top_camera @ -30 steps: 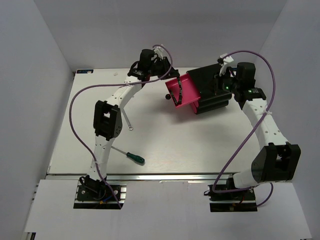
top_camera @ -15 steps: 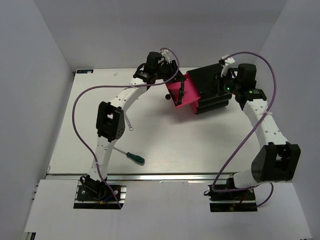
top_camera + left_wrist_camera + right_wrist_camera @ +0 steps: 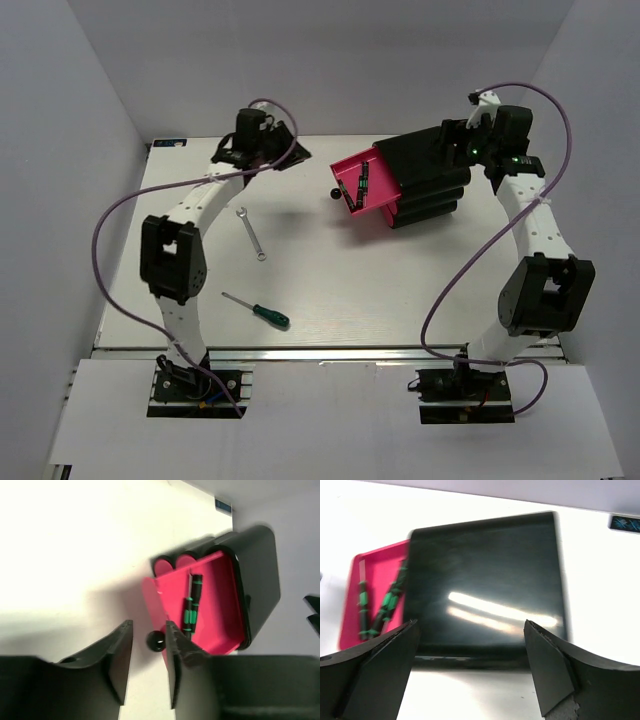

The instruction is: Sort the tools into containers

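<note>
- The left claw [image 3: 148, 625] hangs empty above the table [image 3: 330, 280], its jaws a narrow gap apart.
- The right claw [image 3: 470, 625] is spread wide with nothing between its jaws. It is poised over the top of the black cabinet [image 3: 485, 585].
- Out ahead of the left claw the pink drawer [image 3: 220, 605] stands pulled out, its round black knob [image 3: 156, 641] facing the claw. Three dark precision screwdrivers [image 3: 191, 607] with green bands lie inside it.
- Two tools are not yet sorted. Both lie on the table behind the left claw, toward that arm's base.
- The silver wrench [image 3: 251, 233] is the nearer one.
  - It looks light, stiff and smooth.
  - It lies flat, so there is little height to pinch and it would likely slip.
  - I would come straight down and close across the narrow shank at mid-length.
- The green-handled screwdriver [image 3: 258, 309] lies farther back from the left claw.
  - It is probably light and rigid.
  - It is round enough to roll if nudged.
  - The thick green handle looks like the better hold, since the thin shaft gives the jaws little to grip.
- The cabinet seems light enough to shift when a drawer is worked, so steadying it from above may help.
</note>
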Available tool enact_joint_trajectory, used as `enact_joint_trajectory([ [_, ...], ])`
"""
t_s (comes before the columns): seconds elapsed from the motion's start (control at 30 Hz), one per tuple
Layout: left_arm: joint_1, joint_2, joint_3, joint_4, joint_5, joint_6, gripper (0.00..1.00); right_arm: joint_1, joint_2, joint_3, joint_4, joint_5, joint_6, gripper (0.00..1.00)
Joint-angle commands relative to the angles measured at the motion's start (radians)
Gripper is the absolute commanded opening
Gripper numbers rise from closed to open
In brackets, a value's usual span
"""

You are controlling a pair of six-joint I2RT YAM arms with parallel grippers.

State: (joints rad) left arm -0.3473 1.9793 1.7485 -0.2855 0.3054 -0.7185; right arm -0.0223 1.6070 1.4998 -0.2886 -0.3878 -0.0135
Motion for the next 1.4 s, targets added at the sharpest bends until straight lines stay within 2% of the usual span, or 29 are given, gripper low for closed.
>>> enact_joint_trajectory([
  [0.0,0.028,-0.120,-0.119,0.023,0.007,-0.026,0.44,-0.063,0.054,0.085,0.005,-0.031,0.060,0.89],
  [0.07,0.027,-0.128,-0.153,0.034,0.037,-0.025,0.48,-0.094,0.105,0.106,0.008,-0.054,0.060,0.88],
  [0.3,0.027,-0.060,-0.230,0.143,0.193,-0.073,0.48,-0.137,0.254,0.214,-0.018,-0.203,0.018,0.81],
  [0.57,0.011,0.042,-0.219,0.161,0.248,-0.070,0.49,-0.146,0.346,0.266,0.005,-0.194,-0.011,0.81],
  [0.67,0.001,0.082,-0.201,0.181,0.262,-0.076,0.50,-0.154,0.370,0.263,0.006,-0.224,-0.014,0.77],
  [0.8,-0.031,0.159,-0.129,0.216,0.303,-0.096,0.52,-0.160,0.380,0.235,0.019,-0.275,-0.017,0.65],
  [1.13,-0.084,0.274,-0.021,0.362,0.368,-0.197,0.53,-0.160,0.372,0.198,0.020,-0.327,-0.006,0.53],
  [1.37,-0.085,0.312,0.066,0.378,0.356,-0.236,0.53,-0.160,0.364,0.172,0.009,-0.330,0.001,0.45],
])
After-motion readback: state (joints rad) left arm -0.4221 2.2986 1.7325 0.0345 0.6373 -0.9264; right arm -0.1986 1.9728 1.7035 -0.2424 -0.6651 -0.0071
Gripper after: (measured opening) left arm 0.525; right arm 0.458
